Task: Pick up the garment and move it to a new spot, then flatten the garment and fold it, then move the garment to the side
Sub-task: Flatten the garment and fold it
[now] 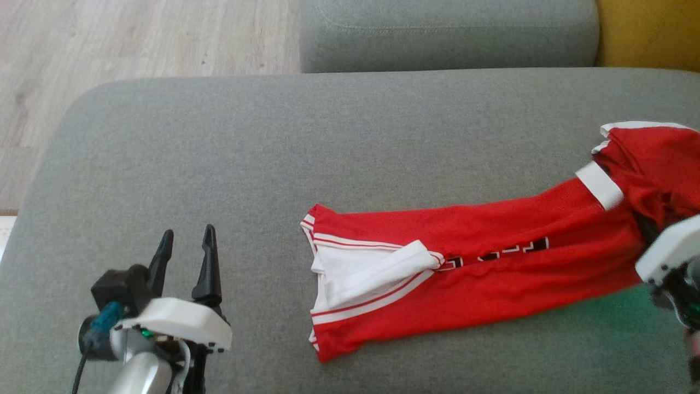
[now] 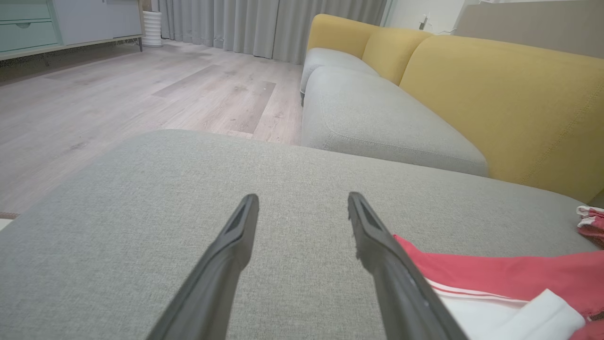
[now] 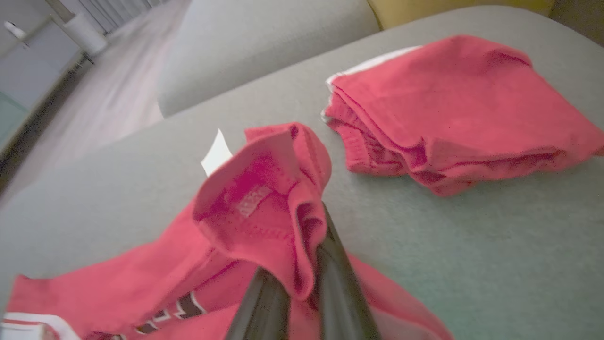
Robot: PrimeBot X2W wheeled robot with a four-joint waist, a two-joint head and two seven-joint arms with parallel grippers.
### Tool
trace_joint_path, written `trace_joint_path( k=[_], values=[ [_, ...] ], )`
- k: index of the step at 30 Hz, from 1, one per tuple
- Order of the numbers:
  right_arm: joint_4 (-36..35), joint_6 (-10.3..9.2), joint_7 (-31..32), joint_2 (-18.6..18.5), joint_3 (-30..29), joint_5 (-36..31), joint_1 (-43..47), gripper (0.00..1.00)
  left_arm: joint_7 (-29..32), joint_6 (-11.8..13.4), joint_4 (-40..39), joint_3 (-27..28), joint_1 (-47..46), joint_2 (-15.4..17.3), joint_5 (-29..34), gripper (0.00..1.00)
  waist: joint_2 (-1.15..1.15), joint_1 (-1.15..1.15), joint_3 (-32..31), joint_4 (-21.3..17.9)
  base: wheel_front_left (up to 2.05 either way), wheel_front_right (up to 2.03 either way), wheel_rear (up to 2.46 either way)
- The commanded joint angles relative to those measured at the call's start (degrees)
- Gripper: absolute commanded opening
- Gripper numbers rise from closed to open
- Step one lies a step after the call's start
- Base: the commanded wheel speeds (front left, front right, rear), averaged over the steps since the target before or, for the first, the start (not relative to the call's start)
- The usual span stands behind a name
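Head view: a red garment (image 1: 492,273) with white trim and dark lettering lies stretched out on a wide grey sofa seat (image 1: 246,137). Its long axis runs left to right, from the middle of the seat to the right edge of the picture. The left gripper (image 1: 187,231) hovers at the lower left, its two dark fingers spread and holding nothing. It is well apart from the garment's white-trimmed end, which lies to its right. At the far right, the right arm's white wrist housing (image 1: 670,254) sits over the garment's other end, so this arm is the nearer one; its fingers are hidden here. Above it is a red bundle (image 1: 651,148) with white edging, and from this angle it cannot be told whether it is separate. A second grey cushion (image 1: 448,33) and a wooden floor (image 1: 136,38) lie beyond.

Left wrist view: the spread fingers point across bare grey fabric towards the floor. The garment shows at the lower right, just past the right-hand finger and not between the two. A yellow backrest (image 2: 519,104) rises on the right.

Right wrist view: the right gripper (image 3: 302,278) is clenched on a raised fold of the red garment, which bunches up over the fingertips. The rest of the cloth trails away to the lower left. The red bundle lies at the upper right, with grey seat showing between it and the pinched fold. A lift would likely start from this right end, with the length dragging behind.
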Motion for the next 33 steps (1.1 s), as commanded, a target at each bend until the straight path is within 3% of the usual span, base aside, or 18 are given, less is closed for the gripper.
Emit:
trace_joint_path(
  k=[1,10,15,21,33],
  values=[
    [-4.3,-0.04,0.45,-0.14,0.65,2.08,-2.18,0.0,-0.7,-0.02,-1.65,2.76,-1.18,0.3,0.62,1.0,0.0,0.0,-0.33,0.18,0.0,0.0,0.0],
    [-20.97,-0.04,9.28,12.1,0.73,19.31,3.37,0.0,-0.62,-0.75,-0.03,2.56,-0.35,0.3,0.27,1.0,0.0,0.0,-1.94,2.69,0.0,0.0,0.0],
    [-23.78,-0.04,12.04,15.87,1.79,25.67,5.02,0.0,-0.43,-0.98,0.39,2.33,-0.45,0.54,0.21,1.0,0.0,0.0,-2.18,4.78,0.0,0.0,0.0],
    [-18.35,-0.04,7.49,16.56,10.23,39.21,4.93,0.0,0.05,-1.06,0.85,1.46,-1.04,0.19,0.35,1.0,0.0,0.0,-1.69,8.95,0.0,0.0,0.0],
    [-3.22,-0.04,-10.03,16.59,30.49,52.75,-3.07,0.0,-0.15,-1.58,1.99,0.97,-2.05,-0.64,0.36,1.0,0.0,0.0,0.1,14.97,0.0,0.0,0.0]
  ],
)
